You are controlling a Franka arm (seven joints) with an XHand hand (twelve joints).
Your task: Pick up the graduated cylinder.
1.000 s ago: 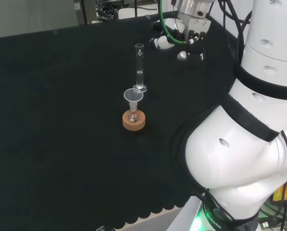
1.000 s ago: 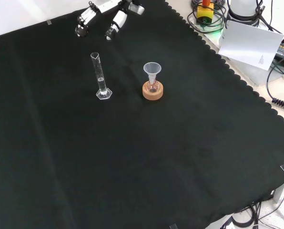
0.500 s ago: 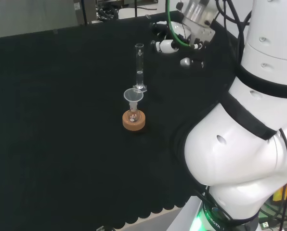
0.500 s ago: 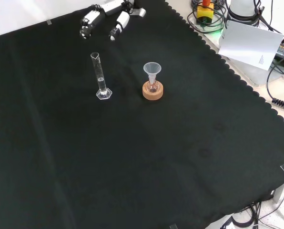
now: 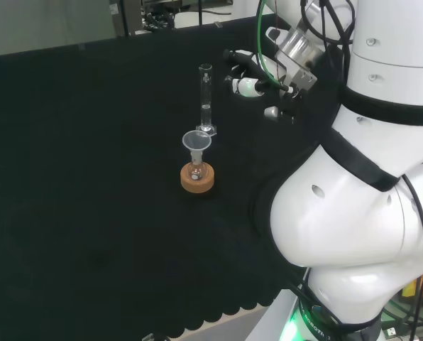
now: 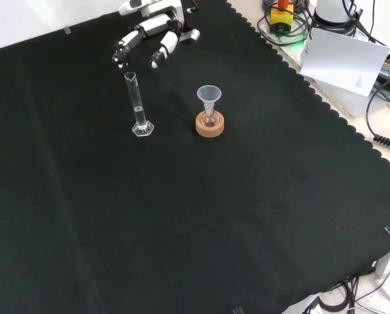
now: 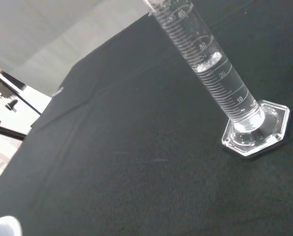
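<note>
Front view, cylinder (image 6: 139,104): upright on the cloth (image 6: 182,216), liquid low inside, bare cloth all along its left.
Hand (image 6: 152,33): above and just right of the cylinder's top, apart from it, fingers relaxed and spread, holding nothing.
Funnel (image 6: 209,95): in a flask on a cork ring (image 6: 209,125), near the cylinder's right.
Cloth edge: scalloped, far right.

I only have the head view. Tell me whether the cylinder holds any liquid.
Observer: Yes. The wrist view shows clear liquid in the lower part of the graduated cylinder.
Operator: Report the gap to the hand.
Observer: In the front view the hand is above the cylinder's top, apart from it, fingers relaxed.
Operator: Check the base.
Observer: The wrist view shows the cylinder's hexagonal foot flat on the black cloth.
</note>
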